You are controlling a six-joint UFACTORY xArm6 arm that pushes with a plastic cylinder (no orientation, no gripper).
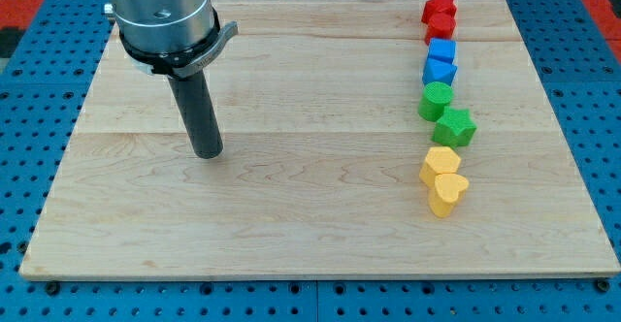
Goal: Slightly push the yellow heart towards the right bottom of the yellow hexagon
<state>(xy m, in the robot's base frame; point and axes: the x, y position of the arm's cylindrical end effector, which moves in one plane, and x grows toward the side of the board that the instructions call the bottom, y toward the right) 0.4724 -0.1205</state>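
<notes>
Hovering well apart from every block: my tip (207, 153) is sitting on the table (291, 215) toward the view's left, with all the blocks lined up in a column near the view's right edge. No pincer on this rig, just the rod, so there is nothing to call apart, together or clamped.

The yellow heart (447, 193) is lying at the column's bottom, touching the yellow hexagon (441, 162) just above it (already roughly at its lower right, so only a nudge looks needed). Above those are sitting the green star (455, 127), a green block (436, 100), two blue blocks (440, 62) and two red blocks (440, 16), packed closely.

Bare wood is stretching wide between my tip and the heart, giving a clean approach. Room past the heart is tighter: the table's right edge is near, so overshoot is looking risky.
</notes>
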